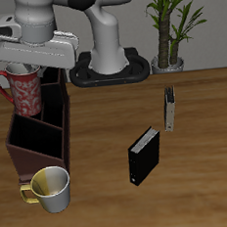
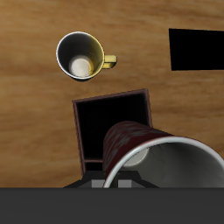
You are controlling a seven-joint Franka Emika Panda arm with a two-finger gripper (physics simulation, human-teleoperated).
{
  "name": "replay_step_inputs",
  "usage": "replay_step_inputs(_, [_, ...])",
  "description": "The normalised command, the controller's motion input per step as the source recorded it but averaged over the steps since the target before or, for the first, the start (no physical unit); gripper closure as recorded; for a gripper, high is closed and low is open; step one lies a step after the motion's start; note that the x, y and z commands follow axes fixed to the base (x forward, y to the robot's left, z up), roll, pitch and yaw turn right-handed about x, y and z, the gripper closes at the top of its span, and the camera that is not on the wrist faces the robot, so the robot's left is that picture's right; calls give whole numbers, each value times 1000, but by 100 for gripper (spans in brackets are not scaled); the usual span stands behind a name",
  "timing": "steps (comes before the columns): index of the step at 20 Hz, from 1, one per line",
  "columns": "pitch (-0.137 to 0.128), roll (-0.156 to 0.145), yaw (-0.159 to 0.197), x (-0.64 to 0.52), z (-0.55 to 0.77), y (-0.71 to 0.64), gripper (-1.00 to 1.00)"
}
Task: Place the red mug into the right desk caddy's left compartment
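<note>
The red mug (image 1: 23, 93) with a pale speckled pattern hangs in my gripper (image 1: 24, 73), which is shut on its rim. It is held above the back part of the right desk caddy (image 1: 37, 154), a long dark maroon-brown box with dividers. In the wrist view the red mug (image 2: 131, 143) shows its grey inside, close to my gripper (image 2: 122, 182). One open compartment of the caddy (image 2: 80, 131) lies just under and beside the mug. I cannot tell which compartment that is.
A silvery-cream mug with a yellow handle (image 1: 52, 187) stands by the caddy's near end and also shows in the wrist view (image 2: 80, 56). A black book (image 1: 144, 156) stands mid-table, and a thin grey book (image 1: 170, 108) farther back. A potted plant (image 1: 170, 26) is beside the robot base.
</note>
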Motion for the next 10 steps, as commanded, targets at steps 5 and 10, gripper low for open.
replay_step_inputs(5, [20, 15, 6, 137, -217, 107, 100])
replay_step_inputs(10, [8, 12, -12, 151, -124, 73, 100])
